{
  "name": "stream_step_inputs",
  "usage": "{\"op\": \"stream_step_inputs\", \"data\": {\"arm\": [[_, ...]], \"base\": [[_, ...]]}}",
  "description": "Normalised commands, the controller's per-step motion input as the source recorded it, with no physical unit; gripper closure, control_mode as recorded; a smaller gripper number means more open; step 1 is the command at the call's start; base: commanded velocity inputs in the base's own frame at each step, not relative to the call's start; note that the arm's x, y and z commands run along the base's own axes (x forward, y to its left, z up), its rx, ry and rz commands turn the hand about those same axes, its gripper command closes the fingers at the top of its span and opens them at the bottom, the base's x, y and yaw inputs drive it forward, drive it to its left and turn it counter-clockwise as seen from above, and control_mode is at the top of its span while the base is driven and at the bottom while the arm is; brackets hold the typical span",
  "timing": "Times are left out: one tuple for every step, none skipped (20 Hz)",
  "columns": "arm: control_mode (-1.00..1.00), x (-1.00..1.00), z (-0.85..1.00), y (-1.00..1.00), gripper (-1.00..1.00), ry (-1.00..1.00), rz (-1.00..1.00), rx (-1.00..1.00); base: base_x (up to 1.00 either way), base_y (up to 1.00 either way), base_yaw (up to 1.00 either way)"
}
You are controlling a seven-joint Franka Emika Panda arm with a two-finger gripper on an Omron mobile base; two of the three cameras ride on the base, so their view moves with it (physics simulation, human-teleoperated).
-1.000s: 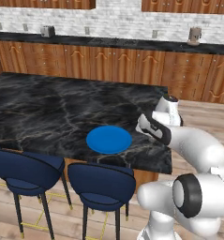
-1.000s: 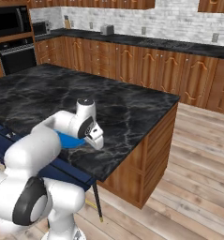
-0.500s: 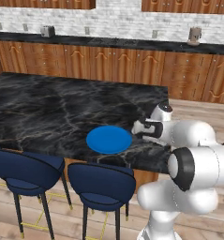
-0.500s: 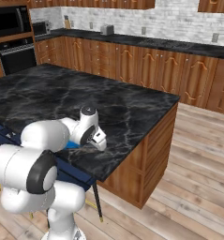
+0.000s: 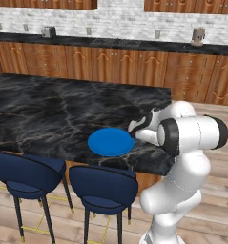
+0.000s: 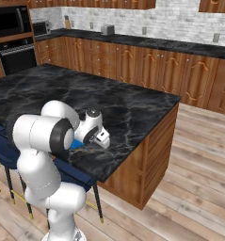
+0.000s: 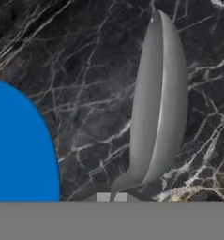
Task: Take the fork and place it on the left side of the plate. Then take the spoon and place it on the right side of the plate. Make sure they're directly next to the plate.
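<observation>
While the arm hangs low at the plate's right edge: spoon placement appears to be the step in hand.
Jaws: clenched on the spoon (image 7: 158, 103) at its short handle; gripper (image 5: 140, 127) low over the counter (image 5: 48, 109).
Spoon: bowl juts away from the jaws, seemingly just above the marble.
Plate (image 5: 111, 141): lies to one side of the spoon, near but apart; dark counter shows between.
Key relation: spoon's long axis runs roughly alongside the plate's rim.
Fork: cannot tell where it lies.

plate (image 5: 110, 142) x1 | spoon (image 7: 158, 101) x1 | stools (image 5: 102, 189) x2
</observation>
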Motion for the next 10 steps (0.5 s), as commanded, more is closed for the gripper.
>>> {"op": "stream_step_inputs", "data": {"arm": [[-1.0,0.61,-0.29,0.02,1.0,0.0,0.02,0.0],[-1.0,0.54,-0.31,0.05,1.0,0.0,0.03,0.0],[-1.0,0.55,-0.36,0.08,1.0,0.0,0.03,0.0],[-1.0,0.54,-0.38,0.07,1.0,0.0,0.03,0.0],[-1.0,0.56,-0.44,0.09,1.0,0.0,0.03,0.0],[-1.0,0.52,-0.47,0.09,1.0,0.0,0.03,0.0],[-1.0,0.52,-0.47,0.09,1.0,0.0,0.03,0.0],[-1.0,0.51,-0.49,0.09,1.0,0.0,0.03,0.0],[-1.0,0.48,-0.49,0.06,1.0,0.0,0.03,0.0],[-1.0,0.49,-0.5,0.01,1.0,0.0,0.03,0.0]], "base": [[0.0,0.0,0.0],[0.0,0.0,0.0],[0.0,0.0,0.0],[0.0,0.0,0.0],[0.0,0.0,0.0],[0.0,0.0,0.0],[0.0,0.0,0.0],[0.0,0.0,0.0],[0.0,0.0,0.0],[0.0,0.0,0.0]]}}
